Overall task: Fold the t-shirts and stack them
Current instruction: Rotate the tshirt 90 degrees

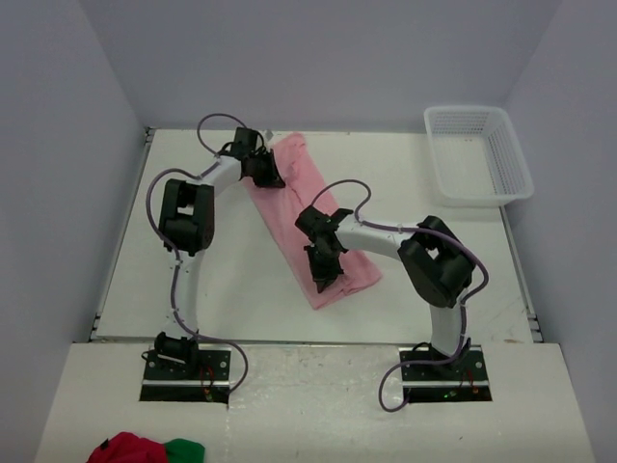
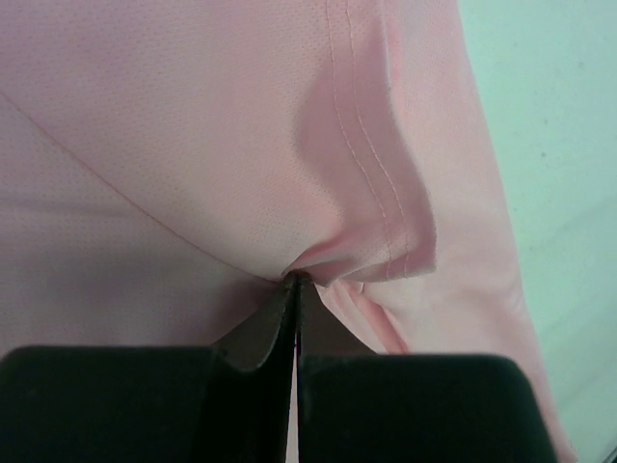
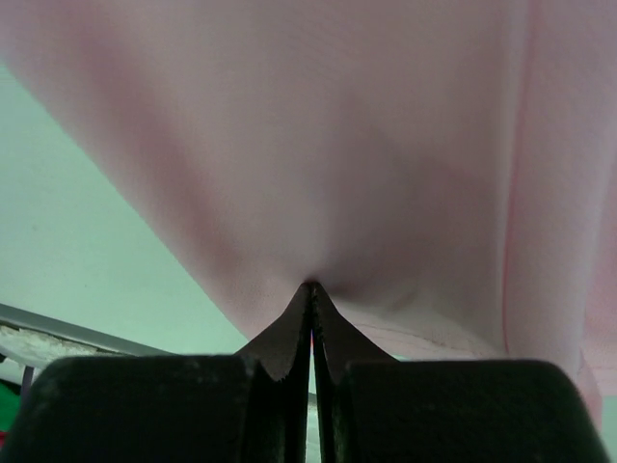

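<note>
A light pink t-shirt (image 1: pixel 299 207) lies as a long folded strip running from the far middle of the table toward the near centre. My left gripper (image 1: pixel 267 174) is shut on the t-shirt's far end; in the left wrist view (image 2: pixel 295 280) the cloth (image 2: pixel 241 125) bunches at the fingertips beside a stitched hem. My right gripper (image 1: pixel 323 275) is shut on the t-shirt's near end; in the right wrist view (image 3: pixel 310 286) the cloth (image 3: pixel 318 145) lies spread on the table at the tips. No collar or label shows.
A white mesh basket (image 1: pixel 478 154) stands at the far right of the table. Red and green cloth (image 1: pixel 145 449) lies on the floor at the near left, off the table. The grey walls enclose the table on three sides.
</note>
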`<state>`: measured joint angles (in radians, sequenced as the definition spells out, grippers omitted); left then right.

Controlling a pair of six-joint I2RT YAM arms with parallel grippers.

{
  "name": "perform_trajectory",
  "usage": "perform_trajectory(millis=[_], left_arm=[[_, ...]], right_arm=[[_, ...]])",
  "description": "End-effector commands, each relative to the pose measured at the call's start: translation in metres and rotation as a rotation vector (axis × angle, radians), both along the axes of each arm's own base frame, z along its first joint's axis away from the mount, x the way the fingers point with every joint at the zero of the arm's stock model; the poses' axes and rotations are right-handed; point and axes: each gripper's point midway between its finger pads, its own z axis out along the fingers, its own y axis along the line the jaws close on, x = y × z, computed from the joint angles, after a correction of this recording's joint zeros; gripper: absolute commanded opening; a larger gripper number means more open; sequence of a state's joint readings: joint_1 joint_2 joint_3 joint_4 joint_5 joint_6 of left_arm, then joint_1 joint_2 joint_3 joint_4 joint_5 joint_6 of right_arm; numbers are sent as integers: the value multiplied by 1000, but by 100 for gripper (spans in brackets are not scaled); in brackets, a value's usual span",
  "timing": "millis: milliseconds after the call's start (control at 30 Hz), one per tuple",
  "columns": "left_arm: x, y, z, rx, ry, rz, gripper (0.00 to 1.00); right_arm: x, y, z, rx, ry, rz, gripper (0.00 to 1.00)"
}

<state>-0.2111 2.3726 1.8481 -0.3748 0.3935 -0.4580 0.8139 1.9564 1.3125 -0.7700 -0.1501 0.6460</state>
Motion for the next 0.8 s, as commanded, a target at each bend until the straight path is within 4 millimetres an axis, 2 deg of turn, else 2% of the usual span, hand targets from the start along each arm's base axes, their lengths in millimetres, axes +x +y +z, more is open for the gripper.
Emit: perform_trajectory(millis=[0, 200, 333, 400, 433, 500, 533, 700, 767], left_arm=[[-18, -38, -14, -25, 17, -157, 0], [-25, -76, -10, -114, 4, -286, 0], [-30, -85, -15, -135, 5, -341, 0], [-28, -90, -9, -160, -12, -371, 0], [-28, -90, -14, -161, -6, -384, 0], [-22, -92, -8, -163, -25, -397, 0], [-23, -90, -15, -150, -7, -393, 0], [-17, -83, -11, -113, -24, -376, 0], [-13, -78, 7, -88, -62, -360, 0]], right_arm=[[-10, 24, 11, 44, -1, -2, 0], [-34, 59, 5, 44, 4, 102, 0], [-28, 76, 12, 37, -33, 150, 0], [-22, 83, 16, 45, -49, 158, 0], [-20, 85, 17, 51, -56, 170, 0], [-14, 88, 19, 45, -81, 177, 0], [-11, 89, 20, 38, -86, 180, 0], [-1, 83, 23, 1, -138, 184, 0], [0, 84, 38, 41, -173, 191, 0]])
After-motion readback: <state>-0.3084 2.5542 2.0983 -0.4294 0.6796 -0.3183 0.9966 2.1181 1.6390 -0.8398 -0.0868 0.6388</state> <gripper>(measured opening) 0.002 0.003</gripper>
